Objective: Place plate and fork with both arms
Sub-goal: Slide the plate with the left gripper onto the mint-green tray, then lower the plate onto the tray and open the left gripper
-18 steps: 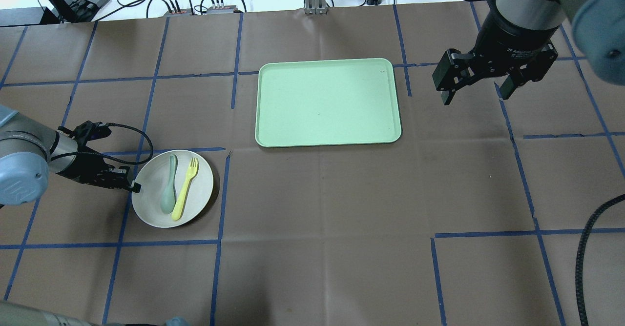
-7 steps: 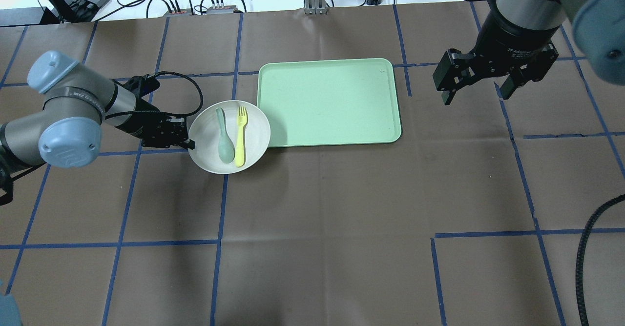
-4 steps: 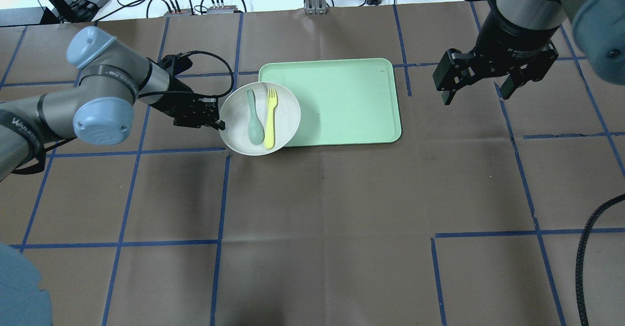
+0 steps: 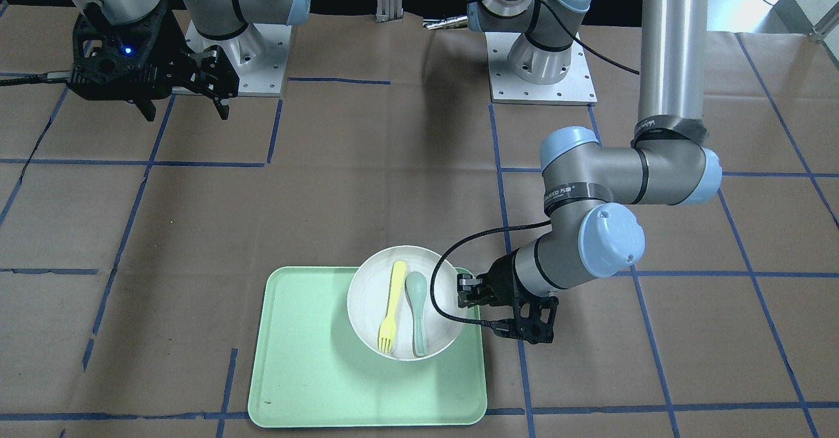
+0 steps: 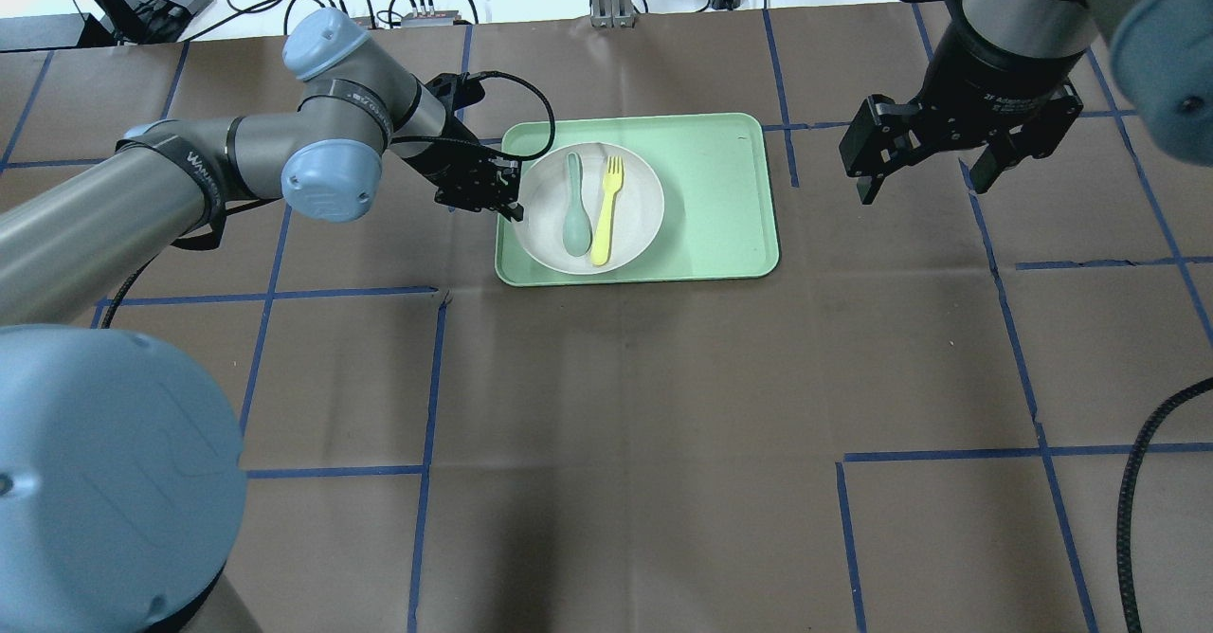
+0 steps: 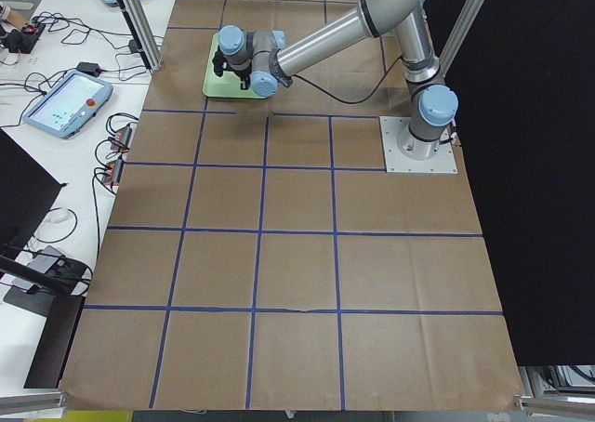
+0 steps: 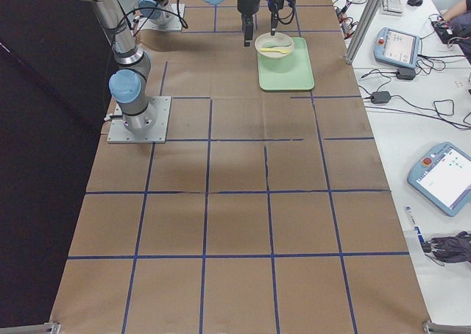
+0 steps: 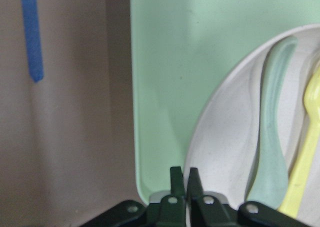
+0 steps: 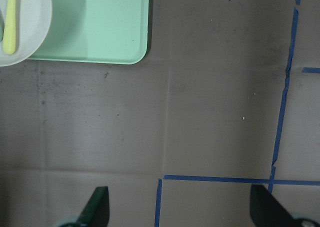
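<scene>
Left wrist-mounted camera, nearest first: the left gripper (image 8: 183,174) is clamped on the plate (image 8: 225,147), its two black fingers (image 8: 175,179) pinching the raised rim between them. Just past the rim, the grey-green spoon (image 8: 270,137) and the fork (image 8: 306,152) lie side by side in the plate, with the spoon closer to the gripper. Beneath and beyond is the mint-green tray (image 8: 165,57). The plate sits over the tray's end on the robot's left, but I cannot tell whether it touches the tray. The brown paper table (image 8: 70,137), with its blue tape lines, runs alongside the tray. Out of this camera's view, past the tray's other end, the right gripper (image 5: 924,188) hovers above the table with its fingers spread wide, holding nothing.
</scene>
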`<act>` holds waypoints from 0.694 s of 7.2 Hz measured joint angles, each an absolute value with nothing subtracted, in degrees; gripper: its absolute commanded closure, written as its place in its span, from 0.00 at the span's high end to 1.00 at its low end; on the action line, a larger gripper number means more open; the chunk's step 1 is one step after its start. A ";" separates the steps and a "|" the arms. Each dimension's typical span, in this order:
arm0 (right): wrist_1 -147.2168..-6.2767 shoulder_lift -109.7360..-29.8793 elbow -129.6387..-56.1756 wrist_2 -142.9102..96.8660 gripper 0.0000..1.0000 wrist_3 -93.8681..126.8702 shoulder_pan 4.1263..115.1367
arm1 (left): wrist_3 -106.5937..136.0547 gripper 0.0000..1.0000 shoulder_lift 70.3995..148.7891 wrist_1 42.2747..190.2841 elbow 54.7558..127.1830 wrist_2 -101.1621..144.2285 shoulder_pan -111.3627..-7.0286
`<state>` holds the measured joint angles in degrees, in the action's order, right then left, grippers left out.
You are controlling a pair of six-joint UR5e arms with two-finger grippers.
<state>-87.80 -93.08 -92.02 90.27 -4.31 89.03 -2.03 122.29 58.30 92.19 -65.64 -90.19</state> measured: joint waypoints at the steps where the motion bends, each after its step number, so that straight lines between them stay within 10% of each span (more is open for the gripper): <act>1: -87.80 -93.08 -92.02 90.27 1.00 -4.31 89.03 | -0.92 0.01 124.66 57.31 89.97 -65.65 -90.96; 5: -87.80 -93.08 -92.02 90.26 1.00 -4.31 89.03 | -0.18 0.04 130.61 56.78 81.62 -66.11 -93.08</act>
